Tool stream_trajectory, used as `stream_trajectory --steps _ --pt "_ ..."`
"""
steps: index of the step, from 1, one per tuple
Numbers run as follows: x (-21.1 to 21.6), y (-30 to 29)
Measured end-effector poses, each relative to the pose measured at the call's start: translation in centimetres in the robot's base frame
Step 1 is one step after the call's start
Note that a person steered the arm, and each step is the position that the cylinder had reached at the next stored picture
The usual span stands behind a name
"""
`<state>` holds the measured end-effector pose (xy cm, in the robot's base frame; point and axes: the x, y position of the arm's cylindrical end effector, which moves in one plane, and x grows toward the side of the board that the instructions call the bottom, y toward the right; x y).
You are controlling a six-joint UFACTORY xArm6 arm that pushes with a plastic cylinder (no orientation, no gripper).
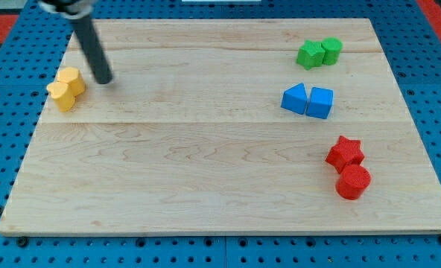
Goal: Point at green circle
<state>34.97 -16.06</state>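
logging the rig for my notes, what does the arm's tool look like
The tool is a plain, straight rod, dark grey to black, round in section and smooth, with a faint sheen along its side. My tip is a blunt, flat end. At the view's top it meets a lighter grey metallic collar, mostly cut off. No cables or markings show.

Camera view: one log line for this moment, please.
task: point at green circle | my tip: view's left, beside yellow blocks | target: view's top right, touching green star | status: not reached
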Motion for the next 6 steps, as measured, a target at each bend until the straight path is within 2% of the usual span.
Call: stream_trajectory --steps 1,3,4,5,6 --pt "-0.4 14.7" --pt "-0.6 35.2" --pt "-2.9 39.5" --pt "-5.0 39.8" --pt "-5.2 39.8"
